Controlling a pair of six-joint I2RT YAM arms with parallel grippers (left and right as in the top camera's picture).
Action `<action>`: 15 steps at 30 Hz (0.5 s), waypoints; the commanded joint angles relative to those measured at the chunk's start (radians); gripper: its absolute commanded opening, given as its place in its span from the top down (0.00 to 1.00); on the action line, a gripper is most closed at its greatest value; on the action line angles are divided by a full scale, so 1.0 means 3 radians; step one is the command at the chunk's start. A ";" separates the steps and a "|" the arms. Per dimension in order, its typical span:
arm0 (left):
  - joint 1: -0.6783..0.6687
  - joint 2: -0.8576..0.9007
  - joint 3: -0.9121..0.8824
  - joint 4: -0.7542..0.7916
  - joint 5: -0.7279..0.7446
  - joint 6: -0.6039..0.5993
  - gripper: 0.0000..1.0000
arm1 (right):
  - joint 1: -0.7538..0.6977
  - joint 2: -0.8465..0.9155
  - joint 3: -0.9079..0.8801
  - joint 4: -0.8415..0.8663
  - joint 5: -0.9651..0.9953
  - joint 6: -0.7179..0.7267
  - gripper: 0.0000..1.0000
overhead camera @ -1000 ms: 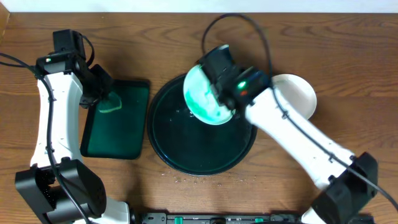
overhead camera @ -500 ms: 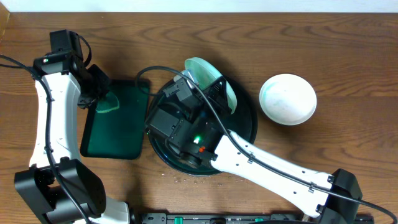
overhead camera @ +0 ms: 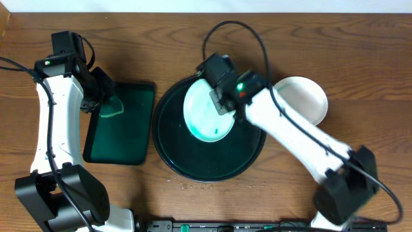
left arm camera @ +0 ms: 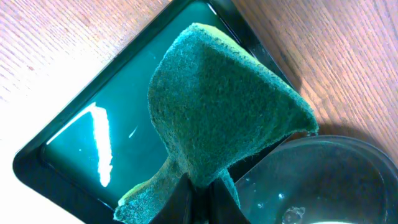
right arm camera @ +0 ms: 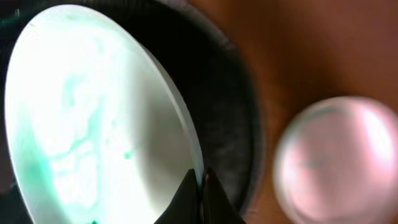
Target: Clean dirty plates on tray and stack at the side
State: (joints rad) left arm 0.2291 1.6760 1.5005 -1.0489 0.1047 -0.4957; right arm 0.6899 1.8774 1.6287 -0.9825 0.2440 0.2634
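Observation:
My right gripper [overhead camera: 221,102] [right arm camera: 200,180] is shut on the rim of a pale turquoise plate [overhead camera: 205,113] [right arm camera: 93,118] with faint green smears, held tilted over the round black tray [overhead camera: 168,148] [right arm camera: 233,124]. A second white plate [overhead camera: 308,96] [right arm camera: 336,162] lies on the table right of the tray. My left gripper [overhead camera: 106,96] [left arm camera: 200,193] is shut on a green sponge [overhead camera: 117,108] [left arm camera: 217,106], holding it above the small green tray. A third plate is not visible.
The rectangular dark green tray [overhead camera: 122,138] [left arm camera: 74,149] sits left of the black tray, whose wet rim shows in the left wrist view [left arm camera: 323,180]. Wooden table [overhead camera: 360,58] all round. Cables run over the right arm.
The right arm swung out over the tray and back; the plate went from steeply tilted to flatter, now facing up over the tray. The left arm and sponge have stayed put.

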 commanded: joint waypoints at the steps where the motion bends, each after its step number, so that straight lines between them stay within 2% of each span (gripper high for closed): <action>1: 0.0020 0.0011 -0.0017 -0.0050 -0.0042 0.0056 0.93 | -0.0170 0.0427 0.0011 0.0027 -0.1301 0.0093 0.99; 2: 0.0020 0.0011 -0.0017 -0.0069 -0.0042 0.0056 0.93 | -0.0197 0.0633 0.0011 0.0052 -0.1584 0.0093 0.99; 4: 0.0020 0.0011 -0.0017 -0.0070 -0.0042 0.0056 0.93 | -0.0197 0.0801 0.0011 0.0064 -0.1742 0.0089 0.99; 5: 0.0020 0.0011 -0.0017 -0.0076 -0.0042 0.0056 0.93 | -0.0203 0.0830 0.0011 0.0061 -0.1742 0.0019 0.91; 6: 0.0020 0.0011 -0.0017 -0.0083 -0.0042 0.0056 0.93 | -0.0217 0.0828 0.0014 0.0058 -0.1742 -0.0145 0.76; 8: 0.0020 0.0011 -0.0017 -0.0092 -0.0042 0.0056 0.93 | -0.0252 0.0804 0.0062 0.0017 -0.1741 -0.0470 0.57; 10: 0.0020 0.0011 -0.0017 -0.0092 -0.0042 0.0056 0.93 | -0.0303 0.0800 0.0158 -0.0015 -0.1723 -0.0922 0.46; 12: 0.0020 0.0011 -0.0017 -0.0093 -0.0042 0.0056 0.92 | -0.0354 0.0800 0.0197 0.0075 -0.1654 -0.1294 0.42; 13: 0.0020 0.0011 -0.0017 -0.0092 -0.0042 0.0056 0.93 | -0.0379 0.0800 0.0200 0.0164 -0.1667 -0.1698 0.44; 15: 0.0020 0.0011 -0.0017 -0.0092 -0.0042 0.0055 0.93 | -0.0378 0.0828 0.0200 0.0290 -0.1703 -0.2197 0.46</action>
State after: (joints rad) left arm 0.2291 1.6760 1.5002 -1.0737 0.1047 -0.4957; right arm 0.5903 2.1399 1.6619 -0.9329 -0.2474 -0.0746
